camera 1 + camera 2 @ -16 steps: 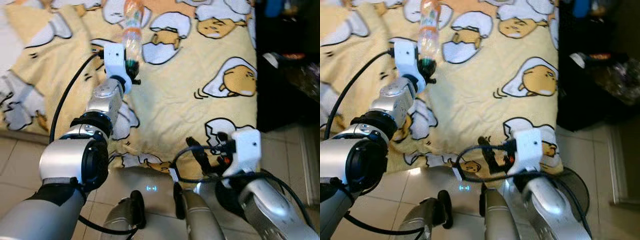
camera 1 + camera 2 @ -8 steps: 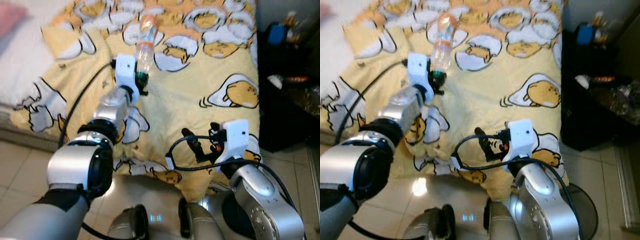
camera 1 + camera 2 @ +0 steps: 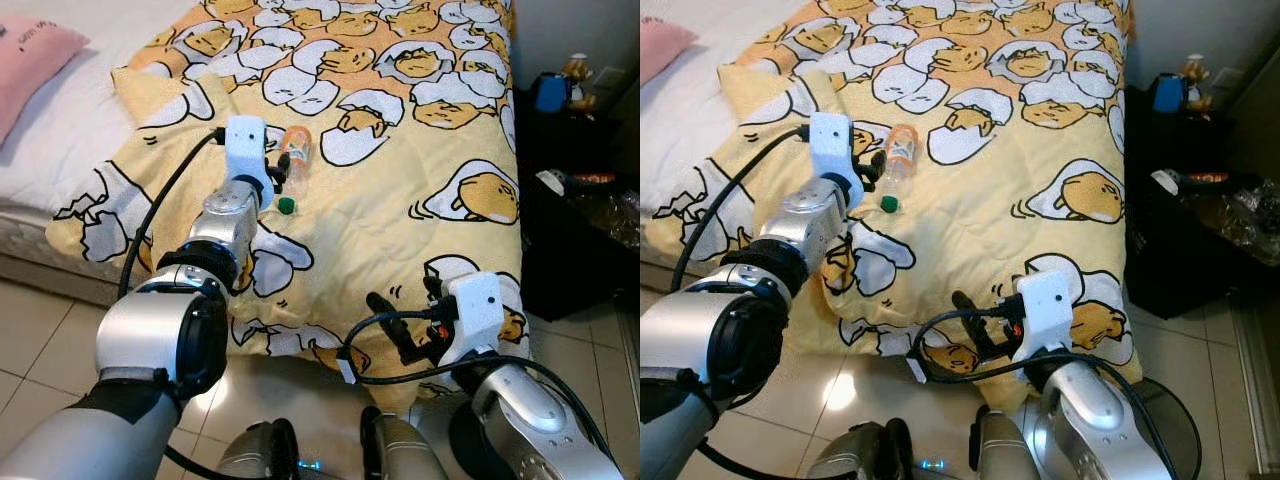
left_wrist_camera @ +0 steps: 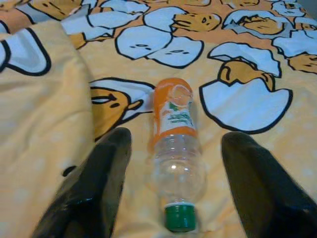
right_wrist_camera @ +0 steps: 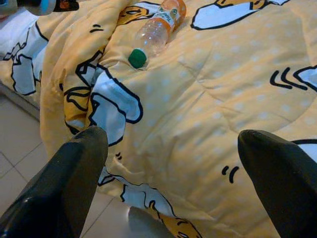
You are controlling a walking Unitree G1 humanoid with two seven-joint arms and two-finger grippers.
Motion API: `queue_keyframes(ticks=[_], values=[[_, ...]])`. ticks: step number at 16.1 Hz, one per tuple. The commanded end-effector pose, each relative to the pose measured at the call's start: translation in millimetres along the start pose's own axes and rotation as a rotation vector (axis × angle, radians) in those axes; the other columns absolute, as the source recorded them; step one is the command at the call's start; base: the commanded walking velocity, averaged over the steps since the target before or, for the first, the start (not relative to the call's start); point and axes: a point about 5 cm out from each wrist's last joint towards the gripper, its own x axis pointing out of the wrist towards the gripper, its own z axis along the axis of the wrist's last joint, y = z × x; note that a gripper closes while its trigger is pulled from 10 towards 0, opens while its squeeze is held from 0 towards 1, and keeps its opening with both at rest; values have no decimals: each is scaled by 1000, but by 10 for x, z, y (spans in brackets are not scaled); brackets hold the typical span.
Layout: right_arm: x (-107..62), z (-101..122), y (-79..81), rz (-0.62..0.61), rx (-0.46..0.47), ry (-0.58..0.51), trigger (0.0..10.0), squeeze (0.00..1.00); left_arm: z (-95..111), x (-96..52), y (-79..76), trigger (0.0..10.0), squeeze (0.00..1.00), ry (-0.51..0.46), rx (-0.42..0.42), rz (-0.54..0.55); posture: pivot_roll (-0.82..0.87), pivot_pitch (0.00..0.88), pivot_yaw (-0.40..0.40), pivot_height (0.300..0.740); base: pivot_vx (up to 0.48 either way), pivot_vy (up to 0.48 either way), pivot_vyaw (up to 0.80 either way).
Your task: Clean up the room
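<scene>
The bottle (image 4: 177, 170) no longer sits clamped in the left gripper (image 4: 173, 183) — it now lies on the yellow blanket (image 3: 380, 215) on the bed (image 3: 70, 120), green cap (image 3: 286, 205) toward the near edge, between fingers spread wide and not touching it. Either it slipped or was let go, so the pick-up seems to need doing again. It looks empty, its cap on. The right gripper (image 5: 173, 163) hangs wide and empty over the blanket's near edge. A dark bin (image 3: 1165, 420) stands on the floor at near right — contents hidden
</scene>
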Motion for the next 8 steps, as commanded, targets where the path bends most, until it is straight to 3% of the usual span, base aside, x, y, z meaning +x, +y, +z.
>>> queue_keyframes(ticks=[1, 2, 3, 5, 7, 8], values=[[-14, 9, 9, 11, -12, -2, 10000, 0, -110, -22, 53, 10000, 0, 39, 28, 23, -366, 205, 2, 740, 0, 0, 0], [-6, 7, 11, 17, -14, 0, 10000, 0, -131, -28, 75, 10000, 0, 46, 22, 32, -366, 205, 2, 740, 0, 0, 0], [15, 7, 11, 19, -19, -2, 10000, 0, -95, -30, 141, 10000, 1000, 23, -2, 60, -356, 201, 7, 740, 0, 0, 0], [46, 113, -56, -65, -10, -88, 10000, 0, 228, -30, 132, 10000, 1000, -187, 119, -9, -335, 183, 16, 740, 0, 0, 0], [102, 180, -115, -111, -13, -143, 10000, 0, 251, -108, 139, 10000, 1000, -289, 160, -90, -295, 173, 22, 740, 0, 0, 0], [136, 175, -138, -119, -15, -150, 10000, 0, 174, -257, 94, 10000, 1000, -351, 200, -154, -272, 168, 25, 740, 0, 0, 0]])
